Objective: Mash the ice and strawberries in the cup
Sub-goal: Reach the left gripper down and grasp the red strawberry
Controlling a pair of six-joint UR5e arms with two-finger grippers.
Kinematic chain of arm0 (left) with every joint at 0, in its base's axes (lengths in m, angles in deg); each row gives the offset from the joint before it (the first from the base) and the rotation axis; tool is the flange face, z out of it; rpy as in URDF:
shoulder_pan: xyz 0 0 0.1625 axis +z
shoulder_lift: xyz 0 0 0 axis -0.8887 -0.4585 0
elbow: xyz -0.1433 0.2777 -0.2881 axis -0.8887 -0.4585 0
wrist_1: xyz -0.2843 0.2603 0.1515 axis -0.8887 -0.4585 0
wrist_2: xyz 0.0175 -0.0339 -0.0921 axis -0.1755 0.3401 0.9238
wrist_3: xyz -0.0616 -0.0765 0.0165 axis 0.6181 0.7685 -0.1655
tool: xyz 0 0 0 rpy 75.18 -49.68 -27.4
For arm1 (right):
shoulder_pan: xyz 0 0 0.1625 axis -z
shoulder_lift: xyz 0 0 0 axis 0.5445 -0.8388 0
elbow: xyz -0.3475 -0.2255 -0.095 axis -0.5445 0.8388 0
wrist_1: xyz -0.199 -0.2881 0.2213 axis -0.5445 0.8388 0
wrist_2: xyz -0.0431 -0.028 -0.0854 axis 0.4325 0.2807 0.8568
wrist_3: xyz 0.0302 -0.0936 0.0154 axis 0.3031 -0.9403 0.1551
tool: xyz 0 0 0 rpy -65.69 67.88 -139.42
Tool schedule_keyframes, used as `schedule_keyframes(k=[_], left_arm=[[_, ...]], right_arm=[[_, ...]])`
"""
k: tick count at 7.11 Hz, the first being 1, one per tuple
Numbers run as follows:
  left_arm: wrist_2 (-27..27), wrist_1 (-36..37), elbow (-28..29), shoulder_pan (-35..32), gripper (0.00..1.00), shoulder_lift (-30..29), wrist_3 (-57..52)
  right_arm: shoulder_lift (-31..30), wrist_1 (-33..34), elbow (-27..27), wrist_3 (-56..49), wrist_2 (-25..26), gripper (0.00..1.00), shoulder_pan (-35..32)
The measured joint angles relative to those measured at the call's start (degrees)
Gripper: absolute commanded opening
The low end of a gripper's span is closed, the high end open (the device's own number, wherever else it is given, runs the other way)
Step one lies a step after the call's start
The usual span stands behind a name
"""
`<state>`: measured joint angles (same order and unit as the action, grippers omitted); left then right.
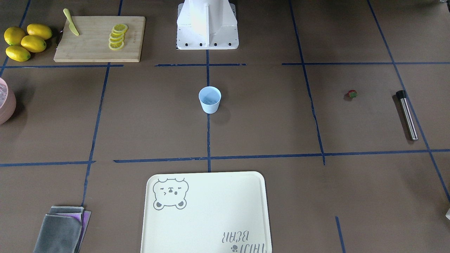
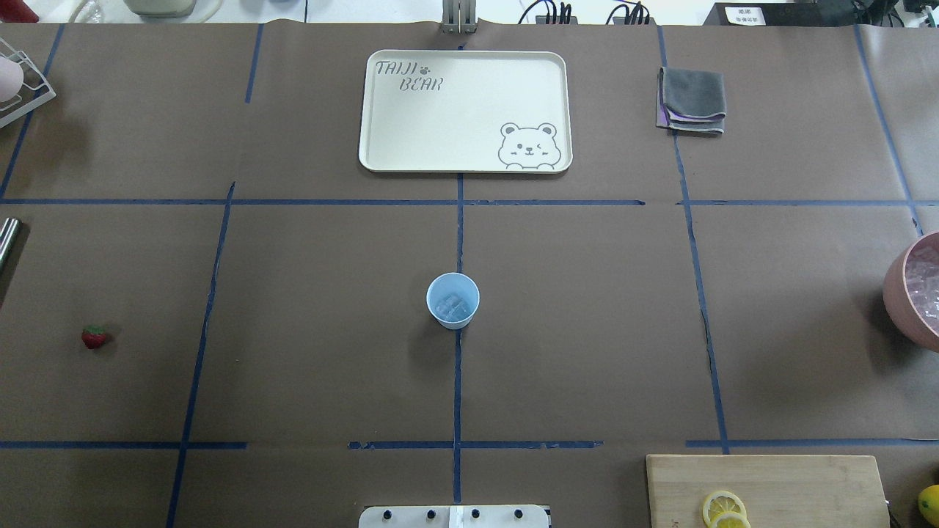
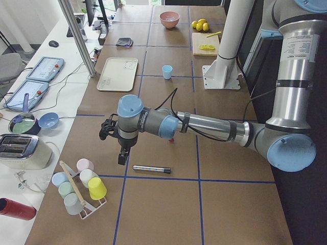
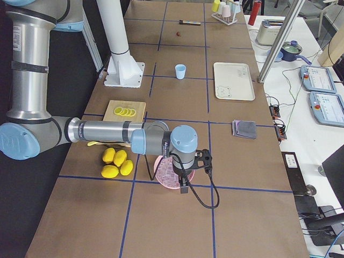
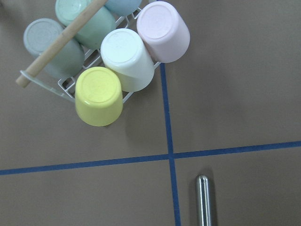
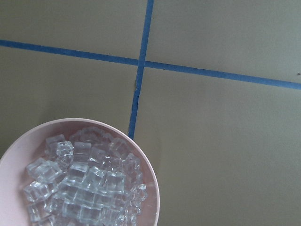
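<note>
Reading "TAIJI BEAR" on cream tray [image 2: 455, 117], top centre overhead; cup [image 2: 452, 300] w/ ice [image 2: 452, 308] mid-frame, strawberry [image 2: 95, 336] far left. Jaws of left gripper [image 3: 122, 158] & right gripper [image 4: 184, 187]: can't tell.

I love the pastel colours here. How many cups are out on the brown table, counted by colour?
Blue: 2, the cup mid-table and a racked blue cup
Yellow cup: 1
White cup: 1
Pink cup: 1
Green cup: 1
Grey cup: 1
Total: 7
</note>
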<state>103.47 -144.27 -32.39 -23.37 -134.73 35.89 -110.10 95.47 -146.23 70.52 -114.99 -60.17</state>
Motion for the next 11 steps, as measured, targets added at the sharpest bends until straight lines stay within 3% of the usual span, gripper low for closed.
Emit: schedule_keyframes(k=[4,7,9,11], left_arm=[[0.1,-4.6,-2.6,12.3,1.0,2.9,13.8],[-0.3,-20.2,-3.0,22.3,1.0,9.5,30.2],[-3.9,-27.1,-3.0,29.9,1.0,11.4,39.3],[-9.1,-29.0,-3.0,36.3,1.0,11.7,43.8]], right_arm=[[-0.2,0.0,-0.3,0.1,0.0,1.0,0.0],[-0.3,0.0,-0.3,0.1,0.0,1.0,0.0],[-0.3,0.0,-0.2,0.1,0.0,1.0,0.0],[-0.3,0.0,-0.1,0.1,0.0,1.0,0.0]])
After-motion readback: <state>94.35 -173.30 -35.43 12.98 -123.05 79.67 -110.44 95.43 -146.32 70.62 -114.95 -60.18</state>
